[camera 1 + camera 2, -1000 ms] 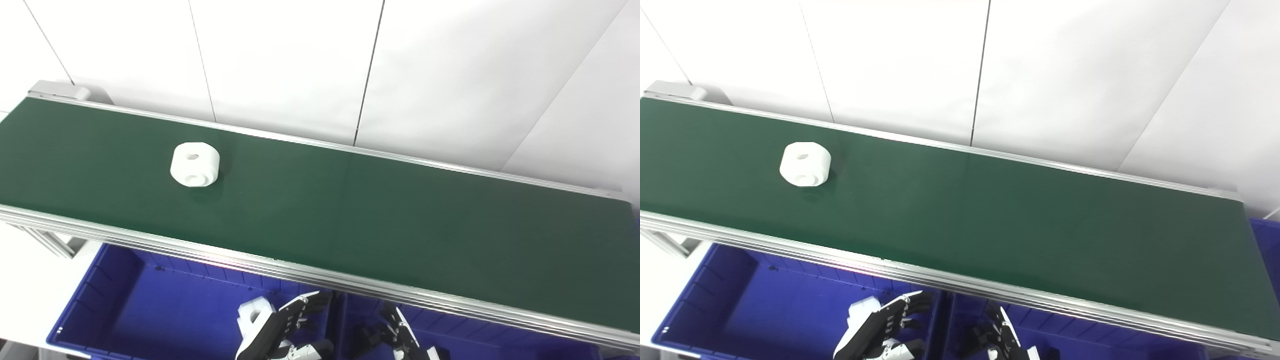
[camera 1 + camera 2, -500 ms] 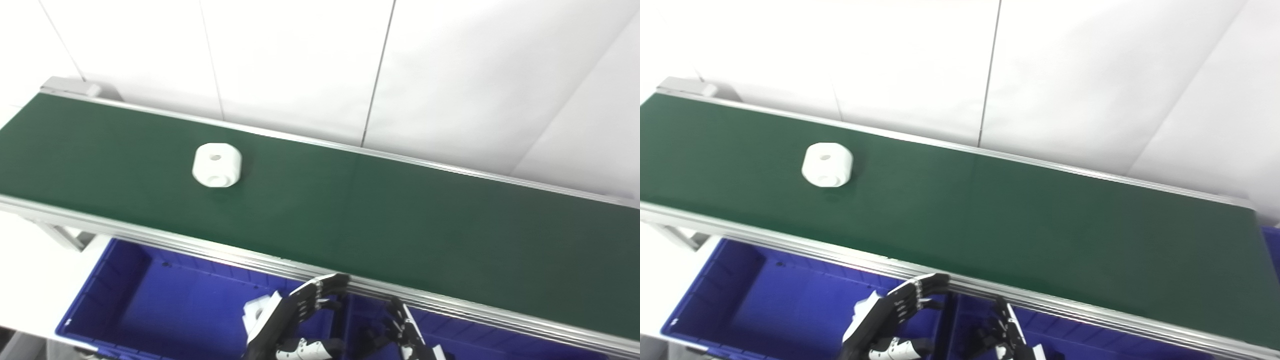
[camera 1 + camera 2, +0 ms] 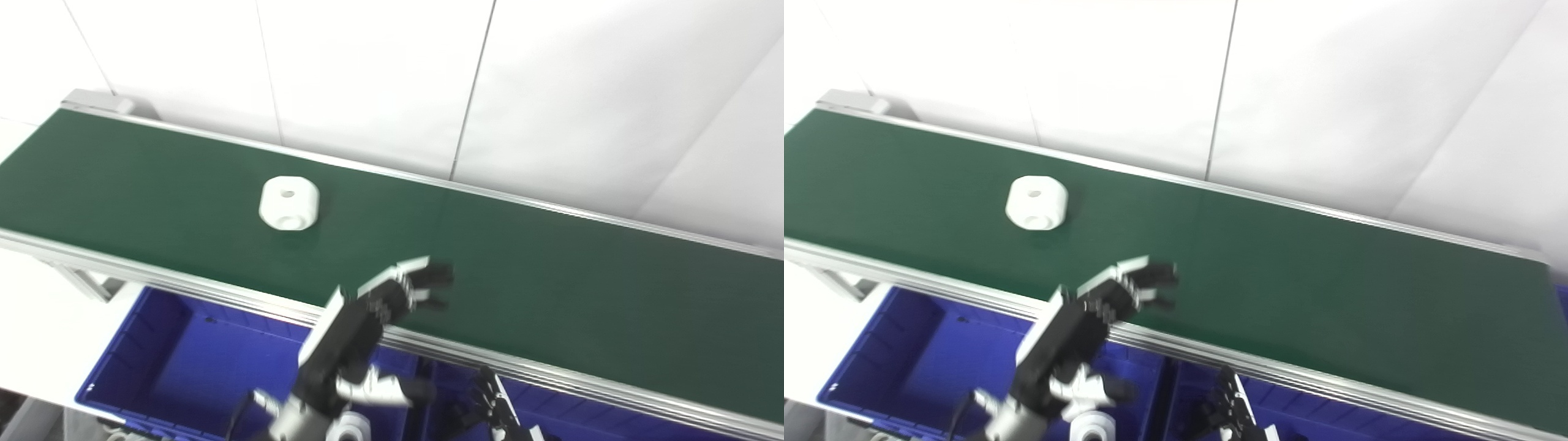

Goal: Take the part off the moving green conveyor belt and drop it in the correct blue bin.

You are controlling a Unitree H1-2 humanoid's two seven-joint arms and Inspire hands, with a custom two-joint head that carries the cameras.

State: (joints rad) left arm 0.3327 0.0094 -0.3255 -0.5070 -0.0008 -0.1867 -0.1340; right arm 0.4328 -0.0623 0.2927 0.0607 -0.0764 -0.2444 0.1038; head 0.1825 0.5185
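On the green conveyor belt (image 3: 490,269) a white part (image 3: 288,203) lies towards its left end, a chunky rounded piece with a hole in its upper face and another in the side facing me. Over the belt's near rail (image 3: 502,367) my left hand (image 3: 373,309) reaches out, fingers (image 3: 422,278) apart and stretched over the green surface, thumb (image 3: 392,392) splayed low over the bin, holding nothing. It is blurred, and it is well apart from the part, which sits up and to its left. Below the rail stands a blue bin (image 3: 153,367) under my left arm. My right hand (image 3: 1234,416) shows only at the bottom edge, low beside a second blue bin (image 3: 1335,422), fingers pointing up and spread with nothing between them.
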